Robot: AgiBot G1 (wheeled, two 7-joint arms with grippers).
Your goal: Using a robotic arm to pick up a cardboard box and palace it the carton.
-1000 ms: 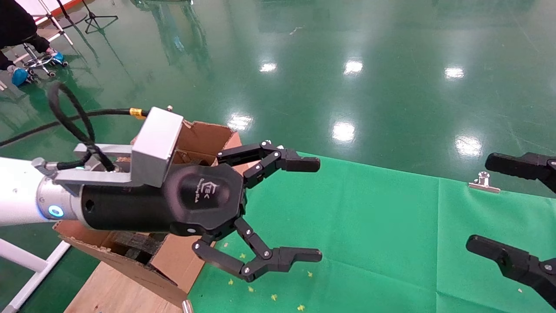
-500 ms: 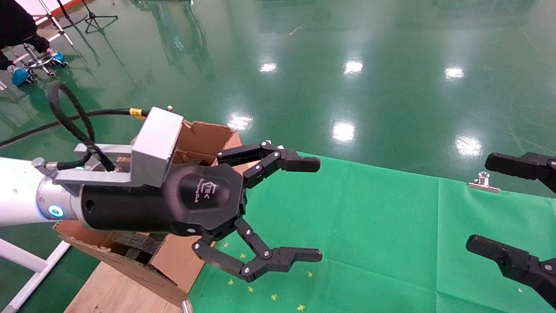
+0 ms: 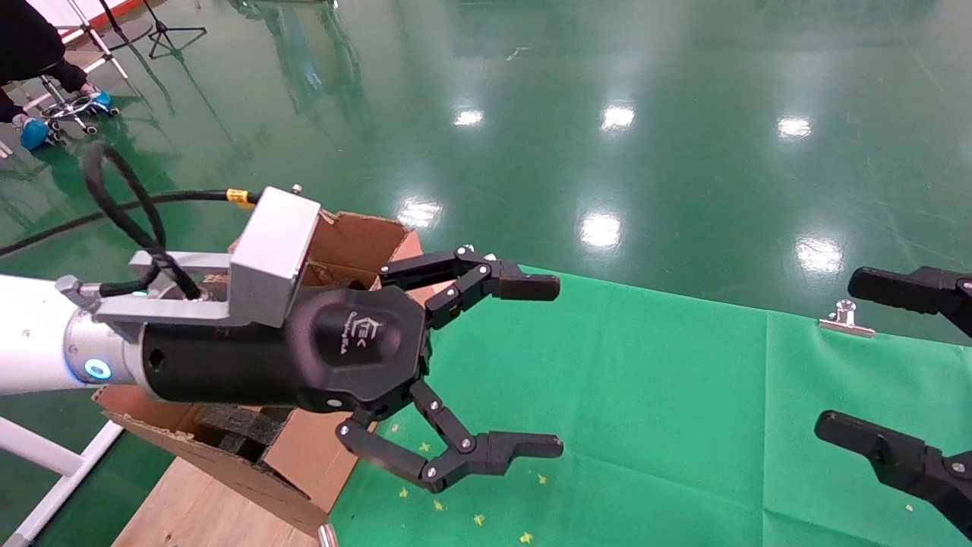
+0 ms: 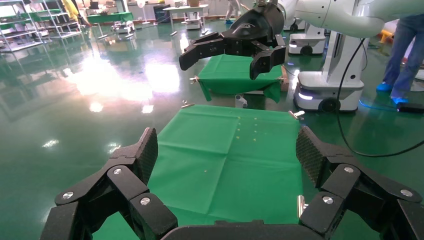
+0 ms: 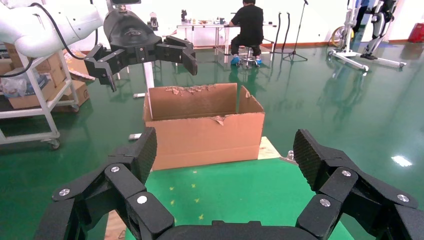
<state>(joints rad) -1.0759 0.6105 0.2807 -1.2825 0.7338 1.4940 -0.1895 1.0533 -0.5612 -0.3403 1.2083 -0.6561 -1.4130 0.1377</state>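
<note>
My left gripper (image 3: 541, 366), on the white robotic arm (image 3: 30, 346) with a silver wrist block, is open and empty, held above the green cloth next to the carton (image 3: 357, 239). The carton is large, brown and torn at the flaps, with dark foam (image 3: 235, 429) inside; it also shows in the right wrist view (image 5: 205, 127). My right gripper (image 3: 866, 357) is open and empty at the right edge, above the cloth. The left gripper shows far off in the right wrist view (image 5: 145, 60), the right gripper in the left wrist view (image 4: 225, 55). The small cardboard box is not in view.
A green cloth (image 3: 645, 410) covers the table, held by silver clips (image 3: 844, 319). Small yellow marks (image 3: 478, 519) dot the cloth near the carton. Wooden board (image 3: 190, 505) lies under the carton. Shiny green floor lies beyond. A seated person (image 5: 248, 25) is far behind.
</note>
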